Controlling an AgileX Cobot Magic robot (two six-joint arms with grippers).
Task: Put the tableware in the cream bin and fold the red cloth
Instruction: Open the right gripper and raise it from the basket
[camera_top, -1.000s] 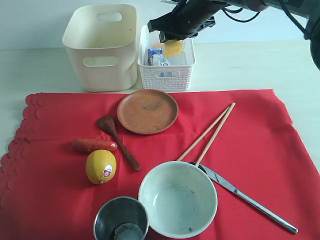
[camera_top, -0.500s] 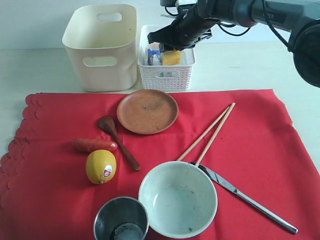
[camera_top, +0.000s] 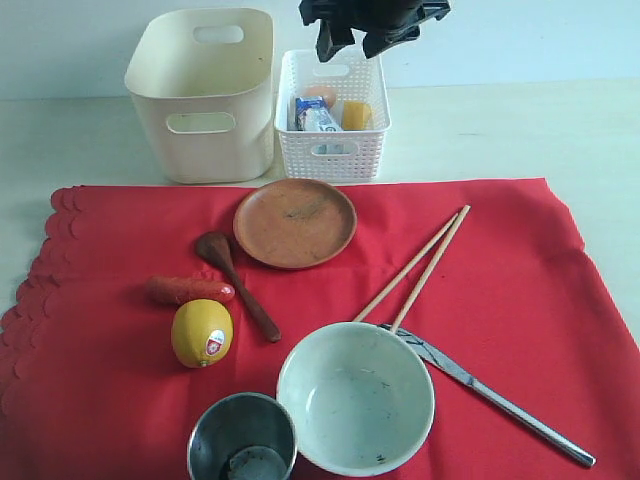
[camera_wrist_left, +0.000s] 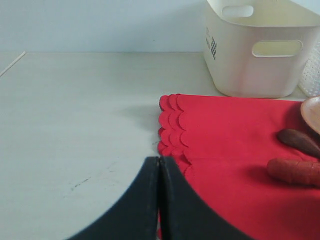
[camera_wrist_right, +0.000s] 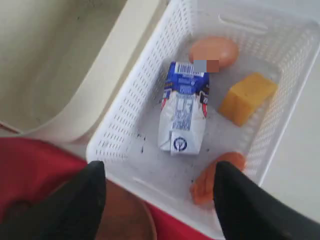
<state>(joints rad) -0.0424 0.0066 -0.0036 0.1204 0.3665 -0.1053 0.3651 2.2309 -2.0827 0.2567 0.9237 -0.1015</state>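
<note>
The red cloth (camera_top: 520, 290) lies flat under the tableware: brown plate (camera_top: 295, 222), dark spoon (camera_top: 235, 280), chopsticks (camera_top: 415, 265), knife (camera_top: 490, 395), pale green bowl (camera_top: 355, 397) and steel cup (camera_top: 242, 440). Behind it stands the cream bin (camera_top: 200, 90), with nothing visible inside. My right gripper (camera_top: 350, 48) hangs open and holds nothing above the white basket (camera_top: 335, 150); in the right wrist view the gripper (camera_wrist_right: 159, 167) has its jaws wide apart. My left gripper (camera_wrist_left: 159, 160) is shut on nothing, raised and facing the scalloped edge of the cloth (camera_wrist_left: 172, 125).
The white basket (camera_wrist_right: 120, 130) holds a milk carton (camera_wrist_right: 182, 107), an egg (camera_wrist_right: 214, 51), a cheese block (camera_wrist_right: 247, 97) and an orange piece (camera_wrist_right: 220, 175). A sausage (camera_top: 190, 290) and a lemon (camera_top: 202, 332) lie on the cloth left of the spoon.
The right gripper carried the cheese block over the basket, let it go inside, opened wide and rose above the basket. The left gripper stays shut.
</note>
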